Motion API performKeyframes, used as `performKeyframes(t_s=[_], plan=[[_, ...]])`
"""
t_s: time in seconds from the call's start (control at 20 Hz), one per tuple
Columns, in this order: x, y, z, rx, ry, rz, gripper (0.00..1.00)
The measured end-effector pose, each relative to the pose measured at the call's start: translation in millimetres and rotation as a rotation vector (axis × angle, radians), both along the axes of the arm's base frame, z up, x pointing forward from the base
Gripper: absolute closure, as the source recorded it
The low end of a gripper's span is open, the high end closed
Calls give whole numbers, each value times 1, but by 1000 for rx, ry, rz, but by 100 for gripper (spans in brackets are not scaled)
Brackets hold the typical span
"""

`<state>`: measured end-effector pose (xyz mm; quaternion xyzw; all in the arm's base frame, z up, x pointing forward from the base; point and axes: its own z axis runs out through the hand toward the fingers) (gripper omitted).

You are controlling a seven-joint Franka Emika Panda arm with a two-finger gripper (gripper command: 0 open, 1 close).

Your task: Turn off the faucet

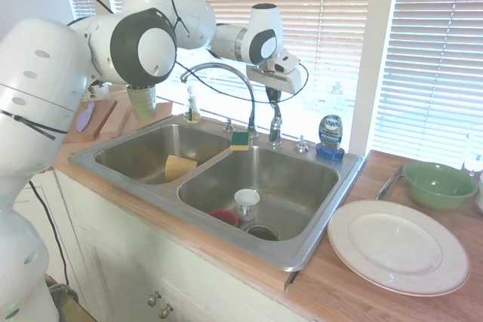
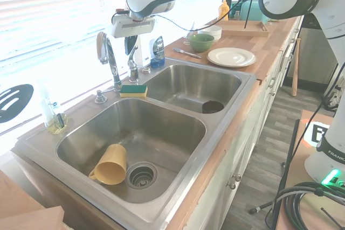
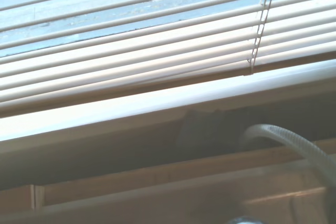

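- At the back rim of the double steel sink (image 1: 343,179): tall chrome gooseneck faucet (image 1: 226,73), spout arching over the divider between the two basins.
- Just beside the spout's base, a small separate chrome lever handle (image 1: 275,127), standing upright.
- Directly above that lever: gripper (image 1: 272,96), dark fingers pointing down at its top; whether clamped on it or merely beside it, cannot tell from either exterior view.
- On the divider by the faucet base: yellow-and-green sponge (image 1: 240,140).
- On the rim at the far side of the lever: blue dish-soap bottle (image 1: 330,137).
- On the rim at the opposite end: clear soap dispenser (image 1: 193,105).
- In the basin below the lever: a white cup (image 1: 247,203) and a red object (image 1: 224,217) near the drain.
- In the other basin: yellow mug (image 2: 110,165) lying on its side next to the drain.
- On the wooden counter: white plate (image 1: 398,246), green bowl (image 1: 439,185) behind it.
- In the wrist view: only window blinds (image 3: 157,61), the sill and a blurred curve of the spout.
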<state>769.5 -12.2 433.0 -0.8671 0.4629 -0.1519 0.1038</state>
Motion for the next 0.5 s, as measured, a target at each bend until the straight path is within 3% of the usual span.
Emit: performKeyframes(t_s=[0.5], plan=[[-6,-7,7,2,100,-11,100]])
